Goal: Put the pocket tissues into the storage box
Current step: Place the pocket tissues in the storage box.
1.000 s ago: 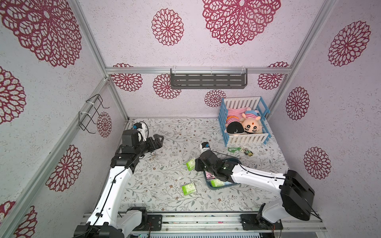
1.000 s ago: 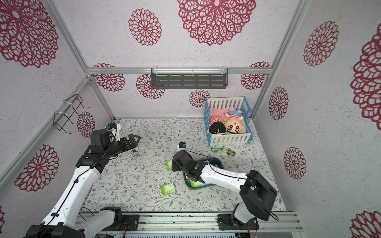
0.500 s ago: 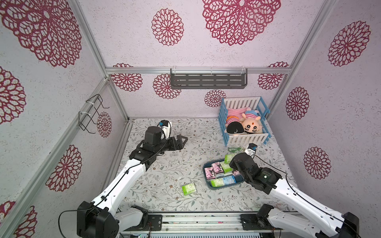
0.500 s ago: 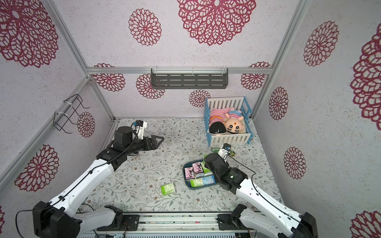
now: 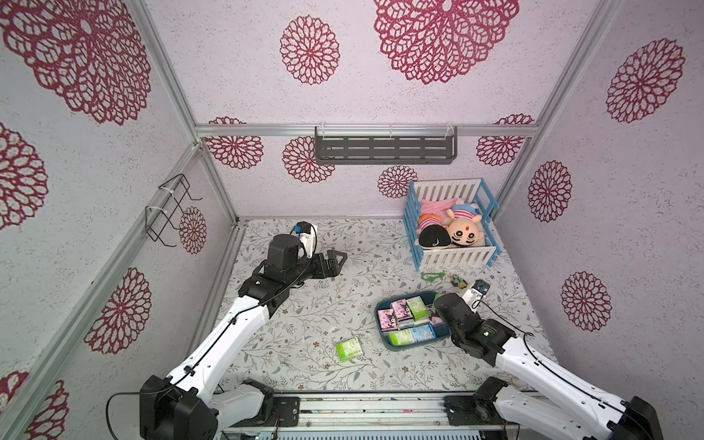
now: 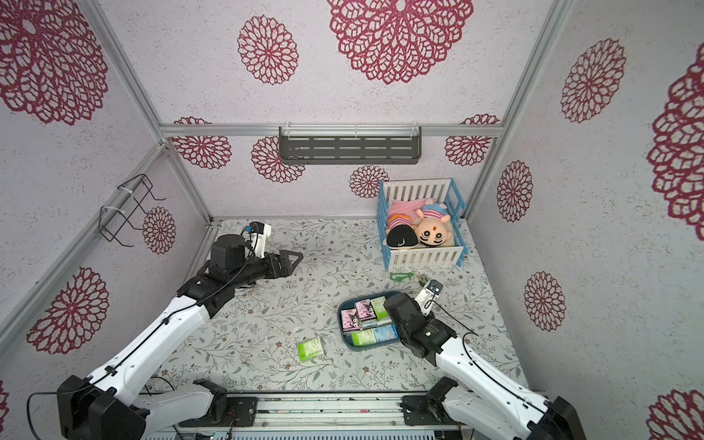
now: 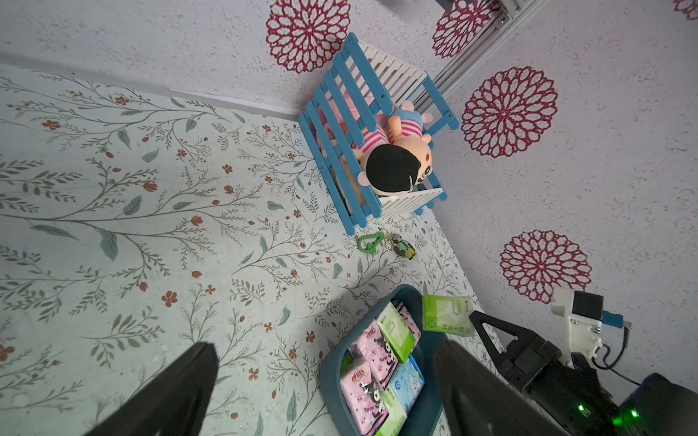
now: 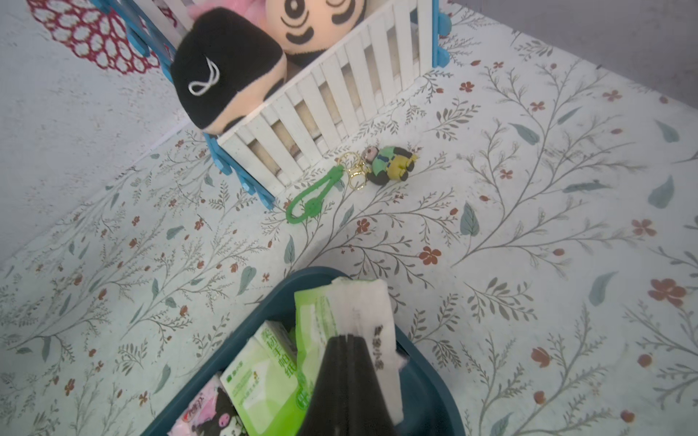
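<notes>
The storage box [image 5: 404, 298] [image 6: 362, 299] is a dark teal tray on the floral table, right of centre, with several pink, green and light blue pocket tissues [image 5: 394, 316] lying flat inside. My right gripper [image 8: 347, 336] [image 7: 472, 319] is shut on a green-and-white pack [image 8: 321, 313] [image 7: 445, 315], which hangs over the box's far right end. One more green pack [image 5: 348, 348] [image 6: 311, 348] lies on the table to the left of the box. My left gripper [image 5: 342, 259] [image 7: 325, 349] hovers open and empty over the table's left part, pointing toward the box [image 7: 332, 362].
A blue-and-white crib [image 5: 453, 255] with two plush dolls stands at the back right. In front of it lie a green key loop [image 5: 432, 276] and a small figure [image 5: 459, 282]. A grey shelf [image 5: 384, 144] hangs on the back wall, a wire rack [image 5: 171, 213] on the left wall.
My right gripper has swung from left of the box, where a green pack lay, back over the box's right end with that pack in it. My left arm has reached rightward from the wall.
</notes>
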Controlling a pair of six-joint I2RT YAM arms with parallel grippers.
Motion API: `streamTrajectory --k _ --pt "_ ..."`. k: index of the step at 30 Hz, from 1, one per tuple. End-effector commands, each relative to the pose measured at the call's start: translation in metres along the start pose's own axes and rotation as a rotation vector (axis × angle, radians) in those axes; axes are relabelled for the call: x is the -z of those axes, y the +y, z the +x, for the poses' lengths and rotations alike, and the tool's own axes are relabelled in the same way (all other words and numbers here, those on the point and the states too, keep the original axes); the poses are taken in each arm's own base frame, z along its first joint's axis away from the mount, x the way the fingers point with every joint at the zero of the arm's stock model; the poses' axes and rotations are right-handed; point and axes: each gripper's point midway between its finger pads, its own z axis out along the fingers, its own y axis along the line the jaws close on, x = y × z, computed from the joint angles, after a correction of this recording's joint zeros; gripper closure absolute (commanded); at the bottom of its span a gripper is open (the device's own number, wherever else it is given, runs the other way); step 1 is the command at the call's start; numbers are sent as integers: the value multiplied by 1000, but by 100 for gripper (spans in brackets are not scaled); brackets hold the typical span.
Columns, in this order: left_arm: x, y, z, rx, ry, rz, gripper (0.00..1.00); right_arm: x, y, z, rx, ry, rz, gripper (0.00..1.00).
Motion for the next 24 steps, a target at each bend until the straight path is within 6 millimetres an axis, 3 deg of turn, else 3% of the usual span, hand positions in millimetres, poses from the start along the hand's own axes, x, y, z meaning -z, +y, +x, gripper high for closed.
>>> streamTrajectory --k 1,8,14,16,19,24 --pt "9 -3 -10 -32 -40 -20 3 -2 12 -21 -12 -90 -19 100" --pt "10 0 -10 -28 -50 -35 3 -14 20 -14 -29 -103 -44 100" --pt "14 3 -12 -48 -51 -60 3 -24 27 8 -38 -24 -86 100" --pt "14 2 -11 -49 -49 -56 3 -25 29 13 -28 -9 -105 91" --pt "16 2 -10 -49 -48 -56 3 -23 31 16 -24 15 -127 89" --pt "16 10 -9 -54 -59 -84 3 -13 19 23 -10 66 -124 75"
